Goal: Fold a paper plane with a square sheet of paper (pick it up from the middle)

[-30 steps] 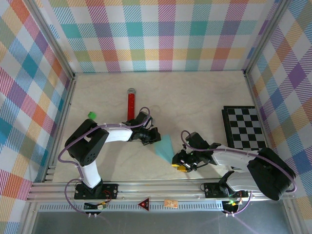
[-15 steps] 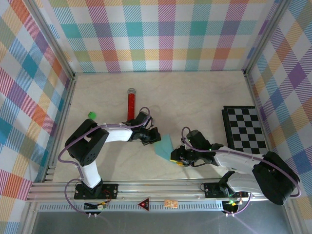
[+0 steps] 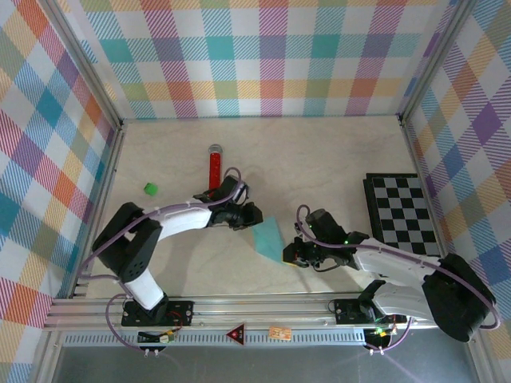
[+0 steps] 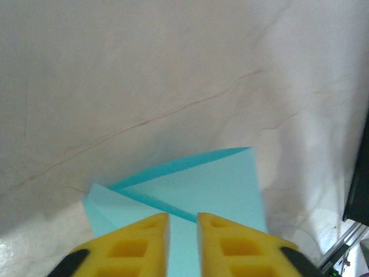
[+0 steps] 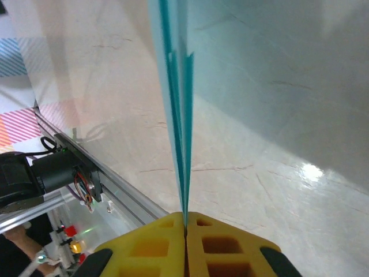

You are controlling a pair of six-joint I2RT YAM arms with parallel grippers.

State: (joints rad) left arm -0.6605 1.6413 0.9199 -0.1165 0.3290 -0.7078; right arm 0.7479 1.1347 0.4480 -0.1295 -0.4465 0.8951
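Observation:
The square sheet of paper point(image 3: 270, 238) is light cyan and folded into a layered wedge near the table's middle front. My left gripper point(image 3: 253, 218) is at its left end. In the left wrist view the yellow fingers point(image 4: 138, 245) stand a narrow gap apart, and the paper point(image 4: 213, 184) shows through the gap and beyond the left gripper point(image 4: 183, 225). My right gripper point(image 3: 290, 254) is at the paper's near right edge. In the right wrist view the right gripper point(image 5: 185, 222) is shut on the paper point(image 5: 180, 115), which stands edge-on, its layers running straight out from the tips.
A red glittery tube point(image 3: 214, 169) lies behind the left arm, with a small green block point(image 3: 149, 188) to its left. The black-and-white checkered board point(image 3: 402, 211) lies at the right wall. A metal rail point(image 3: 239, 307) runs along the near edge.
The right gripper rose a little and closed on the paper's near edge. The left jaws have parted slightly, and the left arm has shifted.

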